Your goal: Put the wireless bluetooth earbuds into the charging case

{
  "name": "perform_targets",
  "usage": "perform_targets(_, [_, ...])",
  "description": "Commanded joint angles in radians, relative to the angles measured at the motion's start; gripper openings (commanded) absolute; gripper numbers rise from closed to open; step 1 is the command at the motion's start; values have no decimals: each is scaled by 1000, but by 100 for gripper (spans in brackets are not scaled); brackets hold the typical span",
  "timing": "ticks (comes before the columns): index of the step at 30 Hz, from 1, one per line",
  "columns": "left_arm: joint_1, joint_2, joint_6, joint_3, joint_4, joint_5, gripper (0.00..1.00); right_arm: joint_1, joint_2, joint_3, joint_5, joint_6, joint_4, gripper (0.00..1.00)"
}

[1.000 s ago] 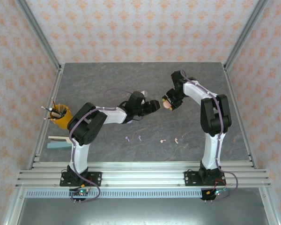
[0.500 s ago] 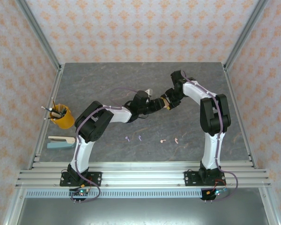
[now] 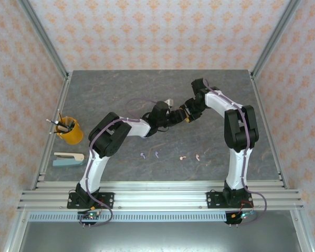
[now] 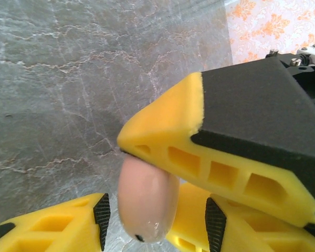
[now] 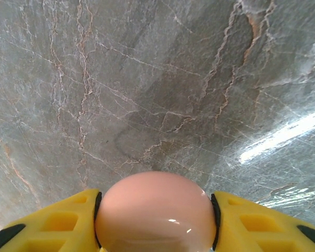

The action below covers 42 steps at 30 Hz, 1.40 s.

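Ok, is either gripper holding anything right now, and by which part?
The right gripper pinches the round pink case by its two opposite sides. The left gripper straddles the case, open with gaps on both sides, holding nothing.

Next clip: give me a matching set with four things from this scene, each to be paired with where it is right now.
Things:
1. pink charging case
2. yellow cup
3. purple earbuds
4. pink earbuds

Places:
A. loose on the table, right-hand pair
B. by the table's left edge, pens inside
C. clamped in the right gripper
D. loose on the table, left-hand pair

Pairs: 1-C, 2-B, 3-D, 4-A
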Motion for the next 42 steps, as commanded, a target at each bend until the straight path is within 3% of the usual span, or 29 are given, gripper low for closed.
perform_targets(1, [-7,13,-11,30,33,-11,51,-2,-10,-9,-9,11,10,47])
perform_targets(9, [-8,27,-16,35,39,-17,39,-3,-10,-22,-9,6,12,47])
perform_targets(25, [-8,69,-25,92,27,-13,36,-2,-8,-30,-15,5,20,46])
perform_targets(34, [-7,67,-25,92,29,-10,22,-3,-12,-29,-15,5,22,47])
perform_targets(42, [-3,27,-4,74,-9,5,12,-51,-90,-5,-5,-25,20,70])
